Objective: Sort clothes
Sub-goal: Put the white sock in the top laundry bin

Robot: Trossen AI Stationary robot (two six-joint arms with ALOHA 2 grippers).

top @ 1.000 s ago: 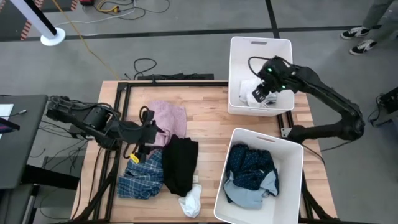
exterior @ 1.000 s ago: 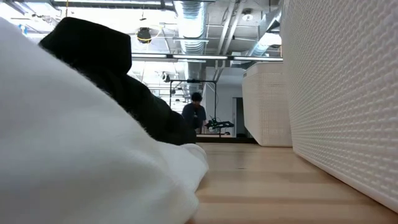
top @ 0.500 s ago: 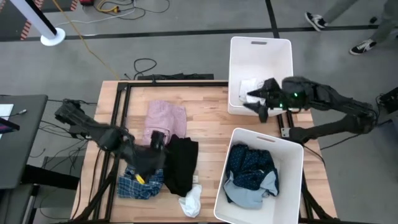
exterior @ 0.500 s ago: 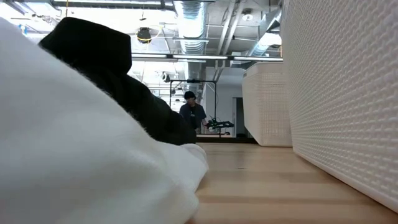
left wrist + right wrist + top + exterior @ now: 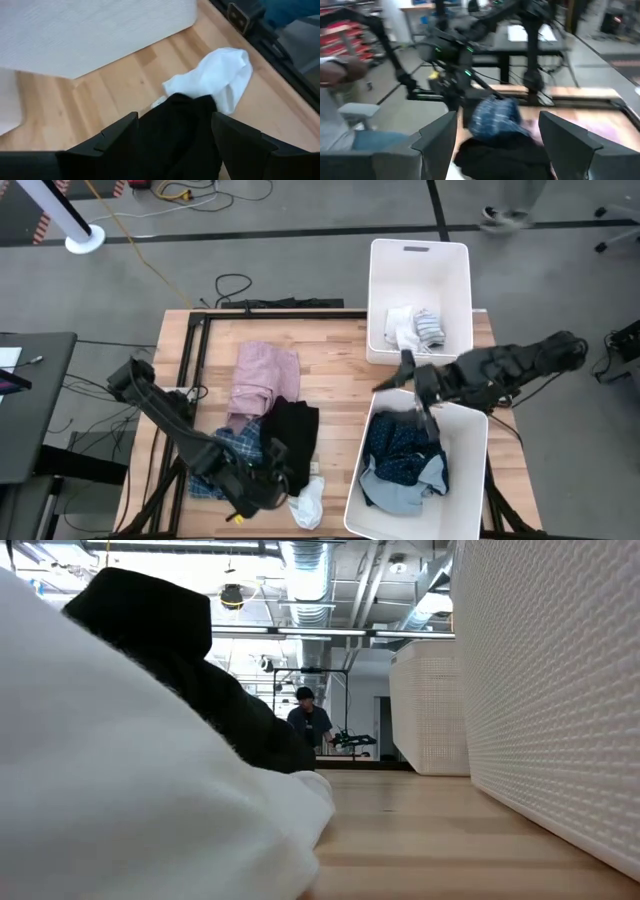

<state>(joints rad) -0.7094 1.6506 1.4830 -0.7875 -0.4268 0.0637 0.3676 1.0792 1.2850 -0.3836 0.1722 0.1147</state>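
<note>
The left gripper (image 5: 272,477) hangs spread and empty over the black garment (image 5: 291,442) beside the white sock (image 5: 306,502) — closing here risks snagging both, while the right gripper (image 5: 415,385), also wide and empty, passes over the near bin's far edge.

On my table (image 5: 340,355), two bins sit along the right edge — the far bin (image 5: 420,255) holds socks (image 5: 415,328), the near bin (image 5: 465,480) a patterned garment (image 5: 402,442). Left of them lie four garments — one sock (image 5: 307,502) at the near edge.
</note>
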